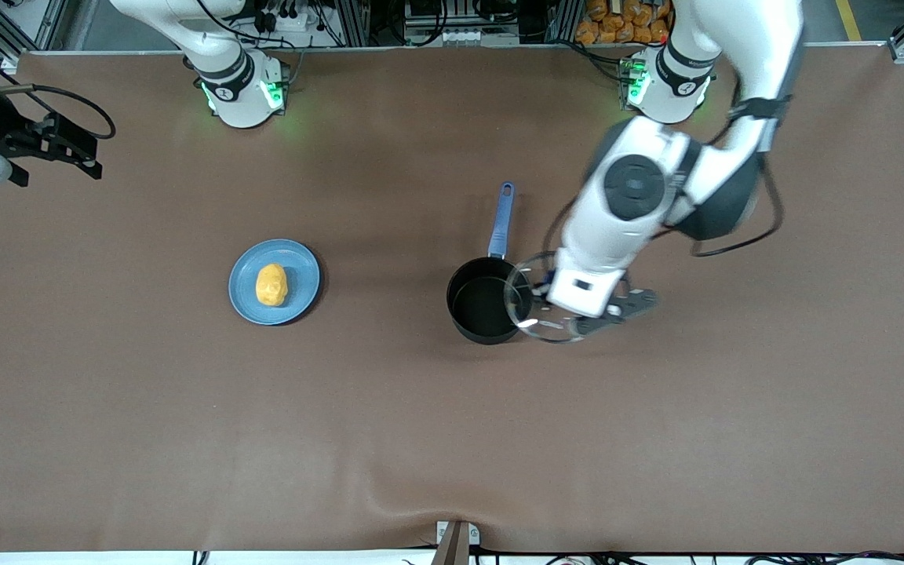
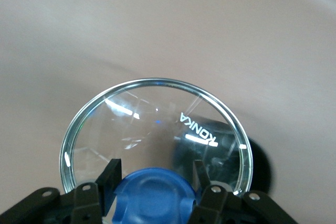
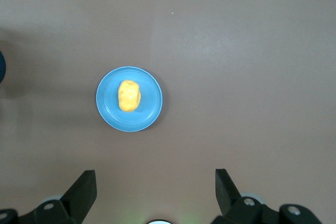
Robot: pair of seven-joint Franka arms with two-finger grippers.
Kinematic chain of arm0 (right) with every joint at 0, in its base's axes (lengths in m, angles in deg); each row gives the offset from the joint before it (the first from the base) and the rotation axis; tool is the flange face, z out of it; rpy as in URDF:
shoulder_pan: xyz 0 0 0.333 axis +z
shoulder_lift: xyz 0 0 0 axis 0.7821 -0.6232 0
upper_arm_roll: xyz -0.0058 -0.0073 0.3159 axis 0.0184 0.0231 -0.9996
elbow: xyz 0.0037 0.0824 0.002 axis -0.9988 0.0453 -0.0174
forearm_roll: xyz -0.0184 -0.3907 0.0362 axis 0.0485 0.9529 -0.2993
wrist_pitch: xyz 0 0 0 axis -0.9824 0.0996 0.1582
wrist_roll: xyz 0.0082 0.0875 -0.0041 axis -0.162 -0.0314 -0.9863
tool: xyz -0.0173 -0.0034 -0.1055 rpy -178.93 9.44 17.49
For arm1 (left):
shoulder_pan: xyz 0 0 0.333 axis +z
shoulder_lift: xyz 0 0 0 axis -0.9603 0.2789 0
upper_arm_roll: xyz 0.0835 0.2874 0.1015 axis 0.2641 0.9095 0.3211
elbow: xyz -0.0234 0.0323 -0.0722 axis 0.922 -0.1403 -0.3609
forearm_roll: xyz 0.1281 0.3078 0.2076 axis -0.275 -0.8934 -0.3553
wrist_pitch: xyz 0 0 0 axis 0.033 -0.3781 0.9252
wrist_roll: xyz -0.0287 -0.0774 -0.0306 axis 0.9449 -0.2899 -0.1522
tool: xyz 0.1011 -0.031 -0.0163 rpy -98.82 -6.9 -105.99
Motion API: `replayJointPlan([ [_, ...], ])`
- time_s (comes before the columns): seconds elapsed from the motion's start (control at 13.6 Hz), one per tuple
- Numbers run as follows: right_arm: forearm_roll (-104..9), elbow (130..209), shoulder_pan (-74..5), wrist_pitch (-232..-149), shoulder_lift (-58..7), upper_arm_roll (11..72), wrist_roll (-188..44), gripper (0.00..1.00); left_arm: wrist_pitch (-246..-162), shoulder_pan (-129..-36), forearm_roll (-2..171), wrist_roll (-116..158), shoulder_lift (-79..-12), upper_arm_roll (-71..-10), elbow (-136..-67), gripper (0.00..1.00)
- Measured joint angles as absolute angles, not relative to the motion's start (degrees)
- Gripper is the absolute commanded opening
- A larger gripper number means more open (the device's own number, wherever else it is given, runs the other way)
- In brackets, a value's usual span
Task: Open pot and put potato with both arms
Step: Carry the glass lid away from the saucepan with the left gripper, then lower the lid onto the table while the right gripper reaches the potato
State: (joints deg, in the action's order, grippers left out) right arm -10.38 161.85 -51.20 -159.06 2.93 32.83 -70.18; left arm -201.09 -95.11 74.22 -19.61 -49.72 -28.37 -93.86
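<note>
table [image 1: 185, 439]: brown cloth | on it: pot [image 1: 485, 300], blue plate [image 1: 295, 271]

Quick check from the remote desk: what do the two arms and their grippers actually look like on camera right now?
Both arms are glossy white with rounded jointed segments, black rings at the joints and green lights at their bases. The left arm shows a round dark grey joint cap and loose black cables looping alongside. The left gripper and right gripper are black, with flat angular fingers and silver screws on their mounts.

blue plate [image 1: 299, 271] on brown table cover [image 1: 421, 439], toward right arm's end.
</note>
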Motion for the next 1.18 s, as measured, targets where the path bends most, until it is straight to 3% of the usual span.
replayJointPlan([
  [0.29,-10.4,161.64,-51.16,-159.41,2.81,32.57,-70.18,1.0,-203.85,-86.32,74.47,-5.83,-54.21,-28.47,-104.97,0.1],
  [0.52,-10.4,161.55,-51.15,-159.59,2.31,32.46,-70.19,1.0,-211.1,-81.84,74.49,2.5,-54.09,-28.5,-112.1,0.1],
  [1.18,-10.41,161.26,-50.19,-163.44,-9.69,32.06,-70.47,1.0,-222.02,-77.67,74.48,10.78,-48.48,-28.51,-116.35,0.13],
])
